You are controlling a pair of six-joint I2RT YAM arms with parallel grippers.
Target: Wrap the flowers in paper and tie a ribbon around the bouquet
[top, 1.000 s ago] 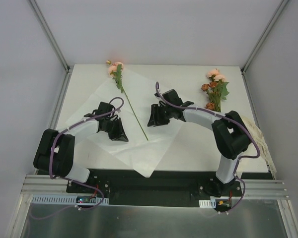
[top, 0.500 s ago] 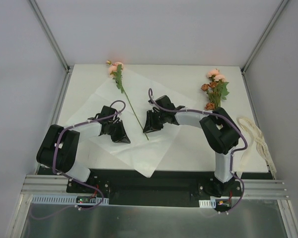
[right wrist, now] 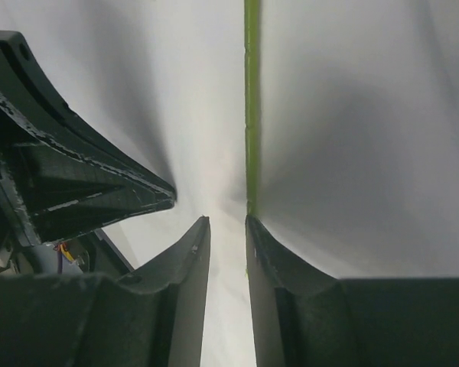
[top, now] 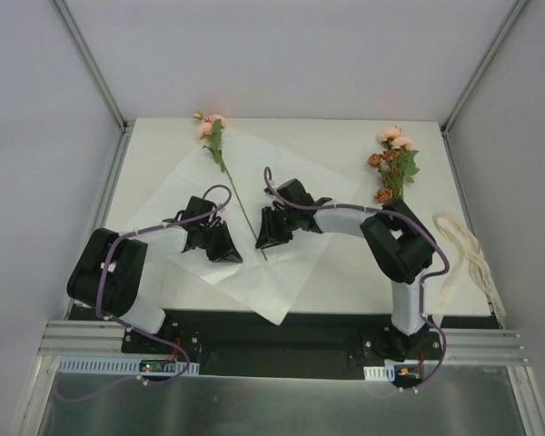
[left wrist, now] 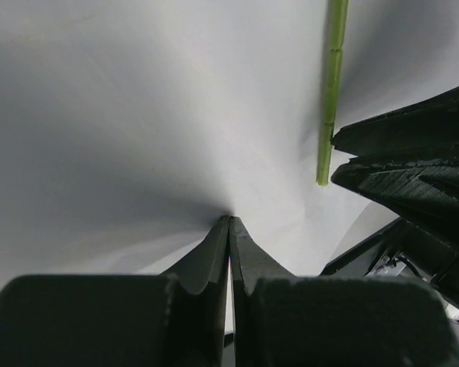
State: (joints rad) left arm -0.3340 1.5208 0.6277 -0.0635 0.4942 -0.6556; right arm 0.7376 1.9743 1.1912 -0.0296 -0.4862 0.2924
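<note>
Top external view: the white table point(top: 345, 145) is bearing the paper point(top: 272, 277), which is lying cornerwise across its left-centre. The left gripper point(top: 227, 253) is pinching a pucker of the paper, jaws closed. Just beside it, the right gripper point(top: 264, 240) is holding its jaws narrowly apart, one fingertip point(right wrist: 252, 225) touching the cut end of a single flower point(top: 229, 177) lying on the paper. The flowers point(top: 392, 163) are lying far right, the ribbon point(top: 468, 250) along the right edge.

flower stem point(right wrist: 252, 99) on paper point(right wrist: 352, 115), pincer point(right wrist: 228, 222) narrowly parted

Bright even light, soft shadows, wrist views softly blurred
</note>
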